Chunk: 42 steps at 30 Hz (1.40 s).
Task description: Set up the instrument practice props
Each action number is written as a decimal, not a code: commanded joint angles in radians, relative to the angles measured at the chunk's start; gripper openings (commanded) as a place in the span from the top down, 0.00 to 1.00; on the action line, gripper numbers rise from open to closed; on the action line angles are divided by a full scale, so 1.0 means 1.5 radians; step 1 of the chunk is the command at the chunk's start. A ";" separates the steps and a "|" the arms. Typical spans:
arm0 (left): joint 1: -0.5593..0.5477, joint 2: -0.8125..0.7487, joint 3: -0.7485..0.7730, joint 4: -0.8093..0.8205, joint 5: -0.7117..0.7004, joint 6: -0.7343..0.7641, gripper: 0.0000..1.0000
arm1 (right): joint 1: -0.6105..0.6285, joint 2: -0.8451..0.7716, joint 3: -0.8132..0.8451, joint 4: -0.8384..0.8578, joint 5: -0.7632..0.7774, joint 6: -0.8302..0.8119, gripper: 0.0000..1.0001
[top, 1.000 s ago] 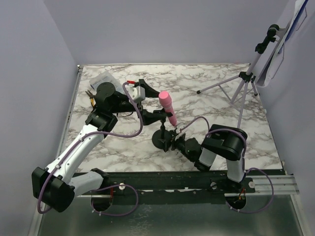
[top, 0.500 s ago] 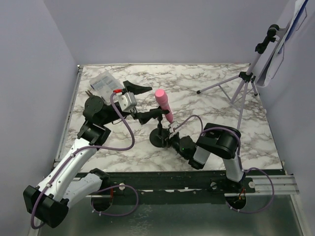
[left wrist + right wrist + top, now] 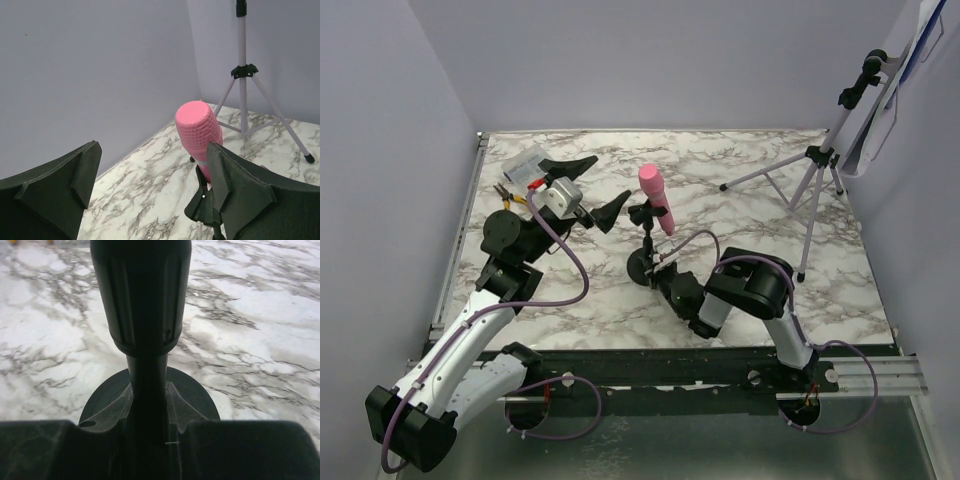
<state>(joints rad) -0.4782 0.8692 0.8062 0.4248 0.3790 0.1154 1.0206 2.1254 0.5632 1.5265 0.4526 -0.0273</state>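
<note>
The pink microphone [image 3: 656, 198] sits tilted in the clip of the small black mic stand [image 3: 642, 262], mid-table. My right gripper [image 3: 657, 268] lies low by the round base. In the right wrist view its jaws [image 3: 149, 410] press on both sides of the stand's pole, above the base [image 3: 197, 392]. My left gripper [image 3: 593, 188] hangs open to the left of the microphone, apart from it. From the left wrist, the microphone [image 3: 199, 131] shows just past the right finger [image 3: 245, 195], with nothing between the jaws [image 3: 150, 170]. The lavender music stand [image 3: 876, 105] on its silver tripod [image 3: 812, 175] stands at the far right, with sheet-music pages [image 3: 923, 35] on it.
A clear plastic box [image 3: 524, 165] lies at the far left corner. Orange-handled pliers [image 3: 510, 196] lie beside it, partly under my left arm. Lavender walls close the table on three sides. A tripod leg [image 3: 752, 178] reaches toward the table's middle.
My right gripper has shut on the mic stand's pole and the stand has shifted slightly away. My left gripper has drawn back to the left, away from the microphone, and stayed open.
</note>
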 commanded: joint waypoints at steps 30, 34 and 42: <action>-0.002 0.005 -0.012 0.056 -0.028 -0.050 0.07 | -0.251 -0.058 -0.190 0.169 0.307 0.035 0.87; -0.002 0.003 -0.011 0.059 -0.023 -0.057 0.07 | -0.250 -0.084 -0.211 0.170 0.251 0.041 0.47; -0.002 0.004 -0.011 0.062 -0.017 -0.064 0.07 | -0.197 -0.246 -0.264 0.042 0.214 0.081 0.00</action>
<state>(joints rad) -0.4782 0.8772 0.8032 0.4923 0.3397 0.0395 0.6781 1.8690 0.2008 1.5204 0.7868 0.0540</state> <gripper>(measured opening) 0.929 0.992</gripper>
